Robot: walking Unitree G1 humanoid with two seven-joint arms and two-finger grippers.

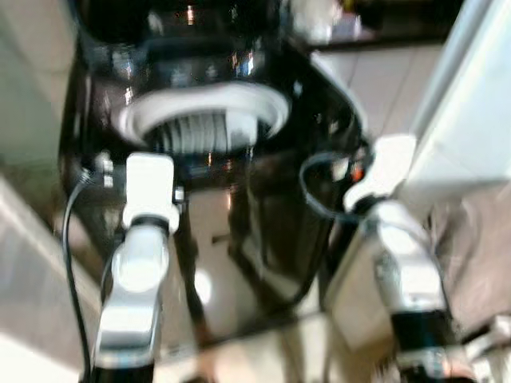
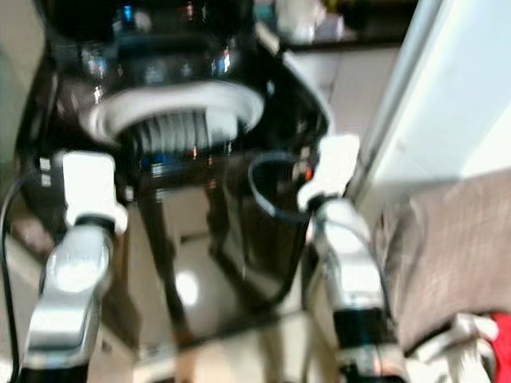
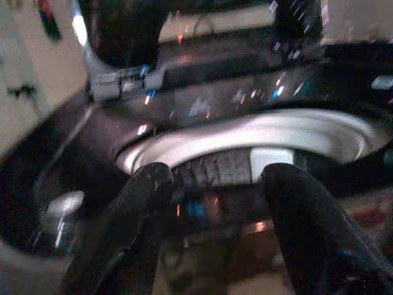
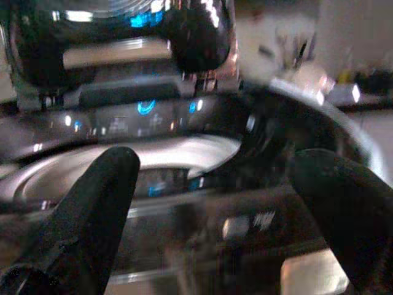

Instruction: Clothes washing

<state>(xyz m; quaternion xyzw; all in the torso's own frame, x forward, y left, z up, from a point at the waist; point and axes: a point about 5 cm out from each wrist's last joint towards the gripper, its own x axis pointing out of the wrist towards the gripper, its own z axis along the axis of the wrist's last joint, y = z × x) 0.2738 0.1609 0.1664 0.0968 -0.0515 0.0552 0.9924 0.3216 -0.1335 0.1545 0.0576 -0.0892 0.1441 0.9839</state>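
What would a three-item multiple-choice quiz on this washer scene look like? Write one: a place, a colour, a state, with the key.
1. Where is the washing machine?
A. Before the robot, between its arms
B. Behind a person
C. On a shelf

2. What colour is the ring round the drum opening?
A. Red
B. White
C. Green

3. How do the left gripper and right gripper stand?
A. Both open, holding nothing
B. Both shut on cloth
C. One grips a bottle

Key: A, the black machine fills the middle of the eye views; B, the ring shows pale white; A, each wrist view shows fingers apart with nothing between.

Both end effectors (image 3: 215, 209) (image 4: 215, 203) (fingers spread) forward
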